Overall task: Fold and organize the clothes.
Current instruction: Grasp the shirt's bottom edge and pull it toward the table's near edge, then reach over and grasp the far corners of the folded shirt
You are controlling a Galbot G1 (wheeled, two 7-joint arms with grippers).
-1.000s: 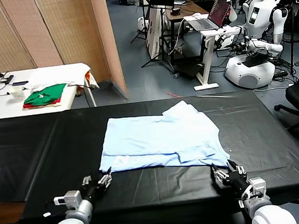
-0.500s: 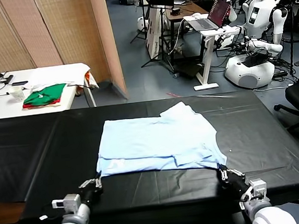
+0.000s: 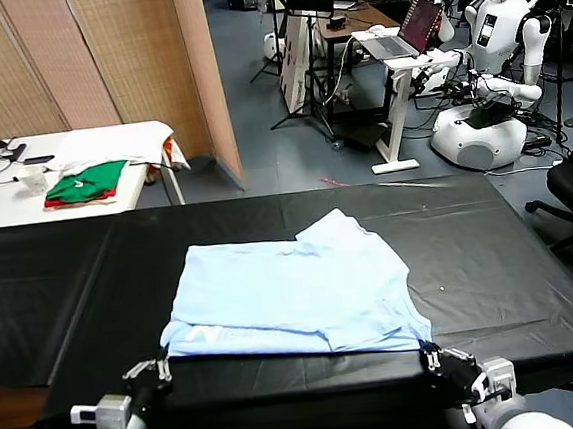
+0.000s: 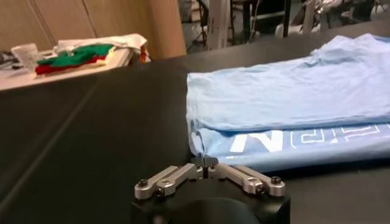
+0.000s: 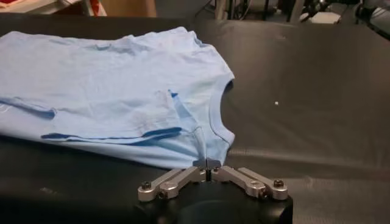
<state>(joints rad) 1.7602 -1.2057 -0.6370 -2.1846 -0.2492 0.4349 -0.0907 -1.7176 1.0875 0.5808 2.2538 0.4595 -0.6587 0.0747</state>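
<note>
On the black table (image 3: pixel 491 257) in the head view we've got the pale blue T-shirt (image 3: pixel 289 295) lying folded lengthwise, white lettering along its near left edge, one sleeve poking out at the far side. The left gripper (image 3: pixel 158 369) sits at the shirt's near left corner and the right gripper (image 3: pixel 432 357) at its near right corner, both low at the table's near edge. Far left there's a white table (image 3: pixel 4 194) with a pile of green and red clothes (image 3: pixel 85 182).

Left wrist view: the left gripper (image 4: pixel 206 165) has its fingertips pinched together right at the shirt's (image 4: pixel 292 103) corner, clenched on the edge of the fabric as far as we can see. The lettering is just beyond it.

Right wrist view: same deal, the right gripper (image 5: pixel 208 164) has its tips meeting on the near hem of the shirt (image 5: pixel 109 91), beside the neckline, gripping the cloth.
</note>
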